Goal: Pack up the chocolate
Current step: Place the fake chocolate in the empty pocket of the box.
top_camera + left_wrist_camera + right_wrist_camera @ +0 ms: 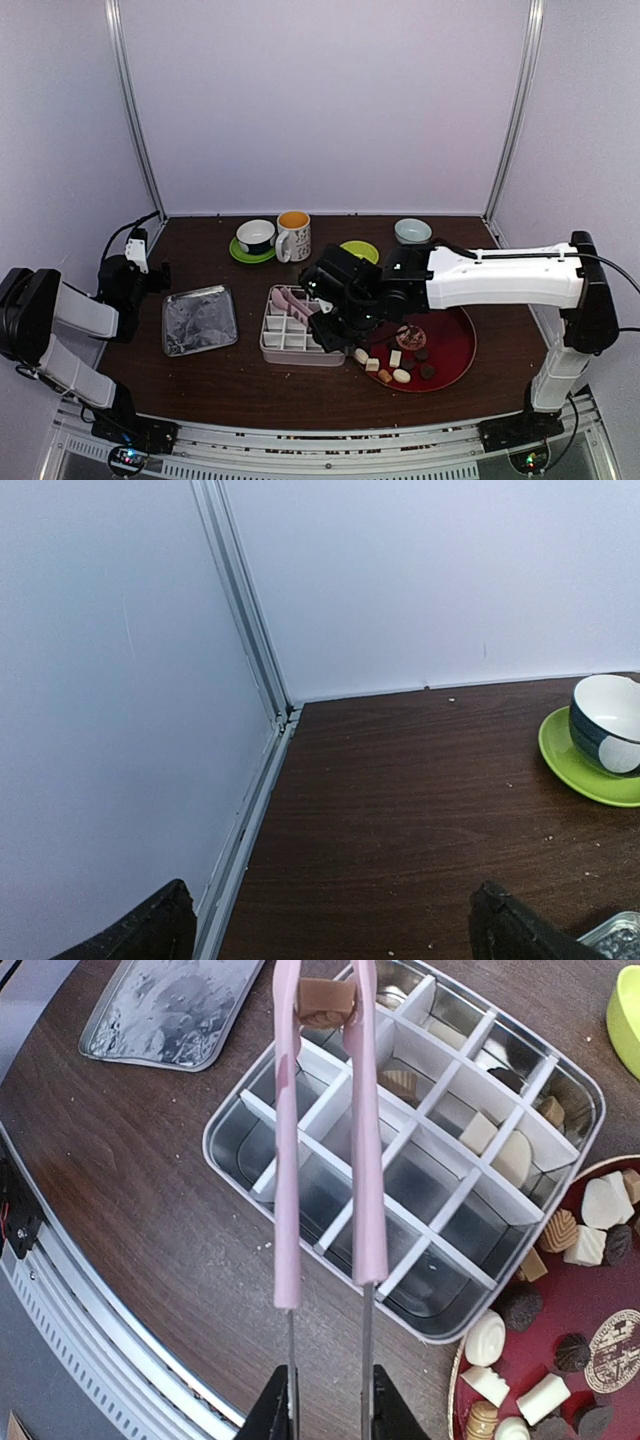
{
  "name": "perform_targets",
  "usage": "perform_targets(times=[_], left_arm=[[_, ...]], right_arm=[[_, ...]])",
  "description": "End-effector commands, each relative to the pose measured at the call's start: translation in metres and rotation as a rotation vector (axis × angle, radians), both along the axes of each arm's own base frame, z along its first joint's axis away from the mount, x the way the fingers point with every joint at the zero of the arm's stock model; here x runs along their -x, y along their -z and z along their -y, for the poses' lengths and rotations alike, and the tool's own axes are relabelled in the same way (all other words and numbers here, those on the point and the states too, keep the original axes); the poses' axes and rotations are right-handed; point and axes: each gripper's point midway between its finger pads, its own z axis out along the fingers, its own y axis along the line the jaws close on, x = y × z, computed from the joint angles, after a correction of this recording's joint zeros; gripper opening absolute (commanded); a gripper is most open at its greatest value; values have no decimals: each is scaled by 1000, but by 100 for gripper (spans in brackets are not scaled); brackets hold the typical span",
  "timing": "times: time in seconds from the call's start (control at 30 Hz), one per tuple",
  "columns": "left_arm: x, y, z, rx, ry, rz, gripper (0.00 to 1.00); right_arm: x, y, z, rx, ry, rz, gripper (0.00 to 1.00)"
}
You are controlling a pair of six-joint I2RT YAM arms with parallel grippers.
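My right gripper (328, 1400) is shut on the handles of the pink tongs (365, 1160). The tong tips pinch a tan chocolate cube (325, 1002) over the far cells of the divided tin (215, 1155). A few cells on the tin's right side hold chocolate (495, 1145). More loose chocolate (487, 1338) lies on the red plate (600, 1290) to the right. From above, the right gripper (335, 300) hangs over the tin (268, 345), beside the red plate (455, 345). My left gripper (140, 262) stands open and empty at the far left, its fingers (160, 930) over bare table.
The tin's silver lid (198, 320) lies left of the tin. At the back stand a bowl (257, 236) on a green saucer (575, 770), a mug (294, 236), another green saucer (360, 250) and a pale bowl (412, 231). Walls enclose the table.
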Motion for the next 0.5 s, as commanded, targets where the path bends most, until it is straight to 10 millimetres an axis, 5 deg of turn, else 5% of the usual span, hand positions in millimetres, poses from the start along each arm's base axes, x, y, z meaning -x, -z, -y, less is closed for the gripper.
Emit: perform_targets(times=[0.0,0.47], left_arm=[[-3,-18,-1,-9,2,67,98],[-3,-18,-2,-9,1,67,98]], right_arm=[[-14,-7,-27,-31,-1,44,21],[-28,14,-30,62,28,79,24]])
